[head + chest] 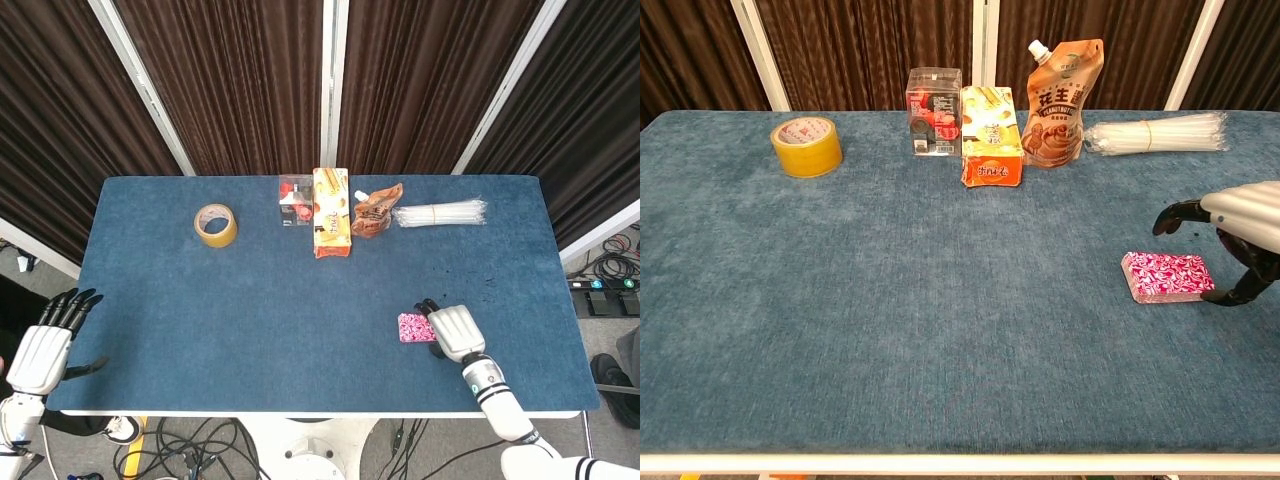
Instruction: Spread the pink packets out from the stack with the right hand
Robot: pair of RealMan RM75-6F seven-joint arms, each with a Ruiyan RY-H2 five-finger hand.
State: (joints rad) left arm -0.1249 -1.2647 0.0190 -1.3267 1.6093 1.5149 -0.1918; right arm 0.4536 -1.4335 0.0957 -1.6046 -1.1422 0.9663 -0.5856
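Observation:
A small stack of pink patterned packets (413,327) (1168,277) lies on the blue table, right of centre and a little toward the front. My right hand (452,331) (1235,235) hovers over the stack's right end with its fingers spread and holds nothing; the thumb reaches down beside the stack's right edge. Whether it touches the packets I cannot tell. My left hand (45,347) hangs open off the table's front left corner and shows only in the head view.
Along the back stand a yellow tape roll (215,225) (806,146), a clear box (933,112), an orange snack box (990,149), a brown spouted pouch (1061,102) and a bundle of clear straws (1155,133). The table's front edge (960,463) runs well below the packets.

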